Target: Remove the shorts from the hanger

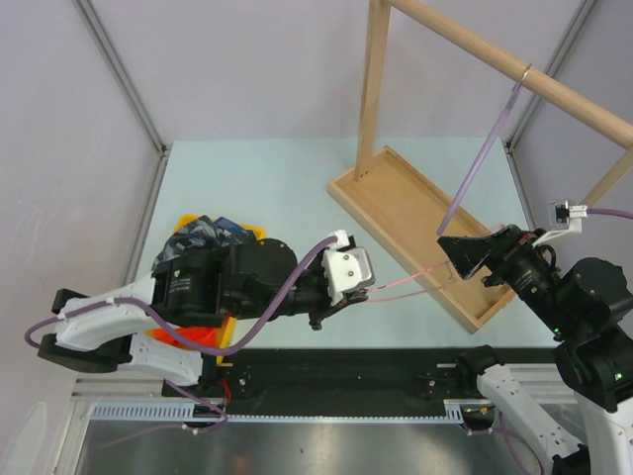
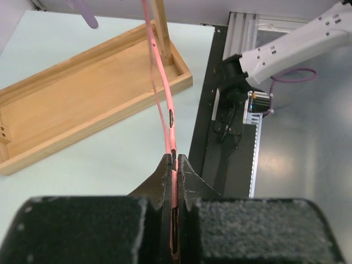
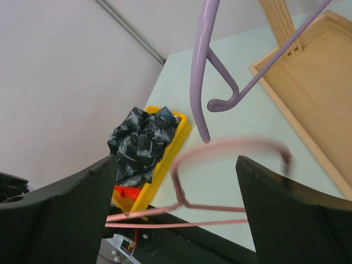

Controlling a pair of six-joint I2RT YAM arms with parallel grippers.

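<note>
The shorts lie off any hanger in a yellow bin (image 1: 259, 233) at the left. The dark mottled pair (image 1: 203, 234) (image 3: 140, 140) is on top and the orange pair (image 1: 193, 337) (image 3: 129, 193) shows under it. My left gripper (image 1: 362, 294) (image 2: 174, 160) is shut on one end of a bare pink hanger (image 1: 415, 279) (image 2: 164, 82). The hanger reaches right to my right gripper (image 1: 452, 259) (image 3: 176, 160). That gripper stands open, and the blurred hook of the pink hanger (image 3: 220, 208) sits loose between its fingers.
A wooden rack stands at the back right, with a tray base (image 1: 415, 233) (image 2: 82, 104) and a slanted rail (image 1: 514, 69). A bare purple hanger (image 1: 475, 168) (image 3: 199, 82) hangs from the rail, just above my right gripper. My left arm lies over the bin.
</note>
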